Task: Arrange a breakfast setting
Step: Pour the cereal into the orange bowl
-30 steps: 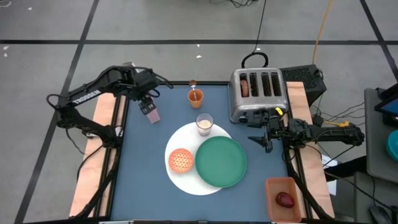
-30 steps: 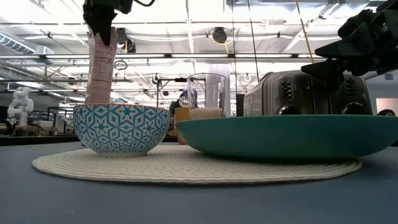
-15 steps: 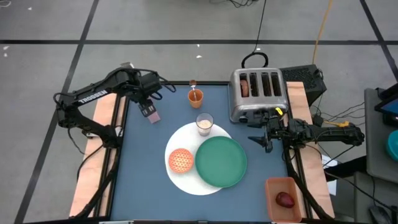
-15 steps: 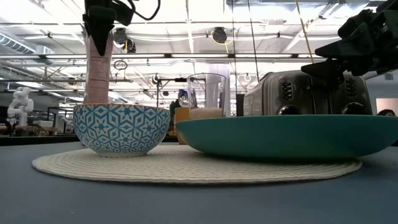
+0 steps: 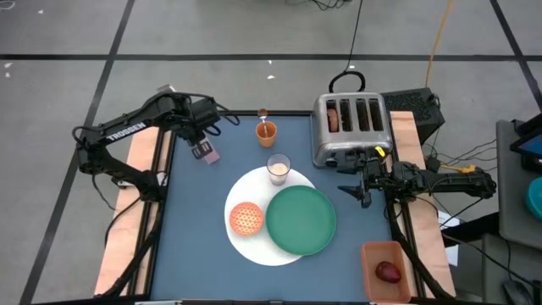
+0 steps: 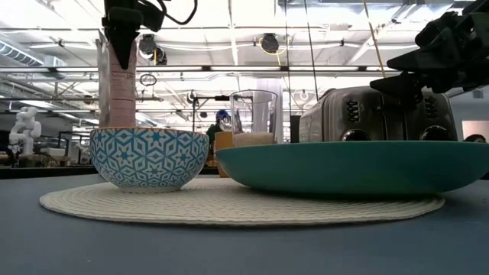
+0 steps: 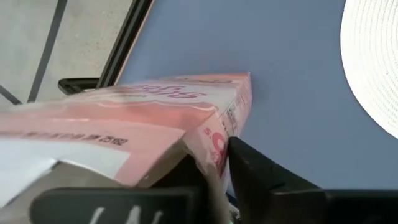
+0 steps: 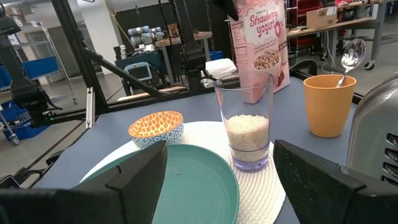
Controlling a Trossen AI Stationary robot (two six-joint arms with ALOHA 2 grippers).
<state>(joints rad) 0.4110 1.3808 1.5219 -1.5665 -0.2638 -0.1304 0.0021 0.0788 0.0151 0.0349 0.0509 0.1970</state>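
On the desk (image 5: 195,229), the white placemat (image 5: 246,191) carries the green plate (image 5: 301,220) and bowl (image 5: 246,218); the left gripper (image 5: 201,150) clenches the cereal box (image 5: 207,156) at the far-left corner. Keep it upright and set it flat before letting go; the right gripper (image 5: 357,190) waits open beside the toaster (image 5: 351,127).

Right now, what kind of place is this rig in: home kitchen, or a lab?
Most likely a robotics lab or workshop, not a kitchen. Behind the table are an open truss ceiling, workbenches with equipment, and a white humanoid robot. The floor has taped lines.
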